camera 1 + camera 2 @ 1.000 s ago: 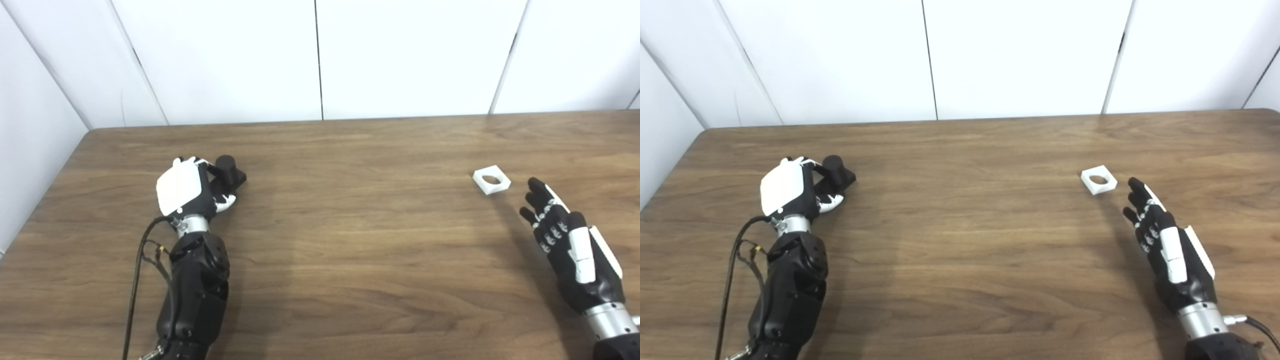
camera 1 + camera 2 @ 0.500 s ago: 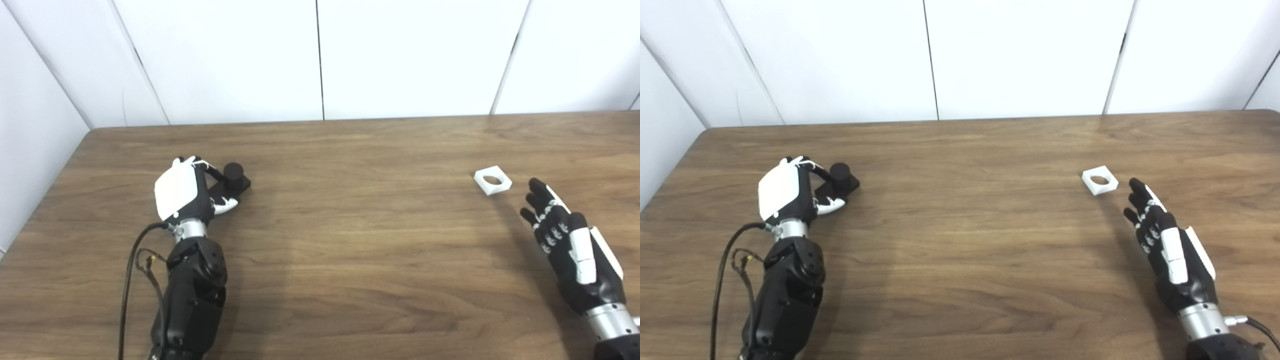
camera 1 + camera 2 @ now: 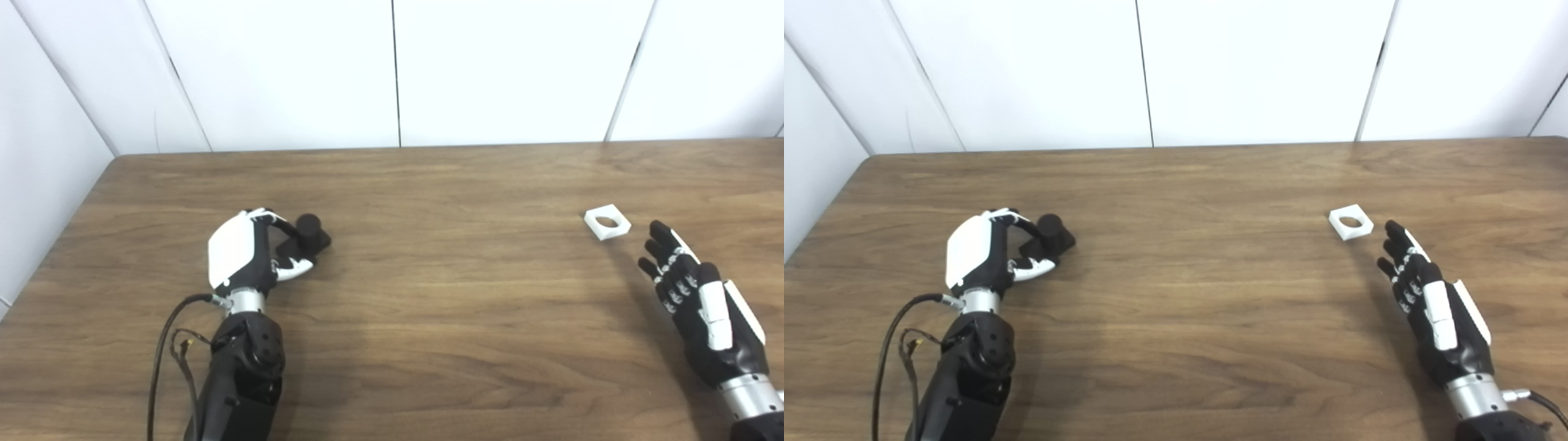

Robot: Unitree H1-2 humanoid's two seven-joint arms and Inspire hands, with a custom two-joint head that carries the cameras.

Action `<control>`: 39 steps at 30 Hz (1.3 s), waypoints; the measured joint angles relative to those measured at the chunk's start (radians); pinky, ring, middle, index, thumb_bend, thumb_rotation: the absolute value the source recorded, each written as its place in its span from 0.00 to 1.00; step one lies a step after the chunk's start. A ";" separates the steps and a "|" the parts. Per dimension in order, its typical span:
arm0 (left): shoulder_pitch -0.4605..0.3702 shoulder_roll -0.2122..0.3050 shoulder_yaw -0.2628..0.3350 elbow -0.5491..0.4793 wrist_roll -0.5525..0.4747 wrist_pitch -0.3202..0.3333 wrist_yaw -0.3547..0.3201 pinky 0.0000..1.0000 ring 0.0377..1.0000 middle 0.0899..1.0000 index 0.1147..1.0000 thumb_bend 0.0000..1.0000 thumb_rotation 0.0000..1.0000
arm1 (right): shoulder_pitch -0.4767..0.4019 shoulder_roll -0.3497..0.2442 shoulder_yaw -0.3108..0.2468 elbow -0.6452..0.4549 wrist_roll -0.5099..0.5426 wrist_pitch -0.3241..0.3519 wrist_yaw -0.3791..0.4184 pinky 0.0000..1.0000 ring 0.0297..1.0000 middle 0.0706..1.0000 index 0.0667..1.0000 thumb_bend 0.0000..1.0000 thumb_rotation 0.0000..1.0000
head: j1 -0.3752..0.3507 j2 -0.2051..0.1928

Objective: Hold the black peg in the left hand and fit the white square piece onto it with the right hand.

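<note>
Left hand [image 3: 242,260] is at the left of the wooden table [image 3: 429,294], back plate up, fingers curled around the black peg [image 3: 306,233]; thumb sits under the peg's square base, and the round post points up, slightly tilted. White square piece [image 3: 607,221] with its round hole lies flat at right, nothing touching it. Right hand [image 3: 704,312] is just near of the piece, fingers extended and slightly apart, holding nothing, fingertips short of it.
</note>
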 measured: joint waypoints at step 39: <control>0.194 -0.026 -0.262 -0.277 0.034 -0.134 -0.230 0.81 0.96 0.88 0.43 0.52 0.06 | 0.007 0.018 0.009 -0.028 -0.021 0.053 -0.023 0.98 1.00 1.00 0.95 0.64 0.96 | -0.066 0.009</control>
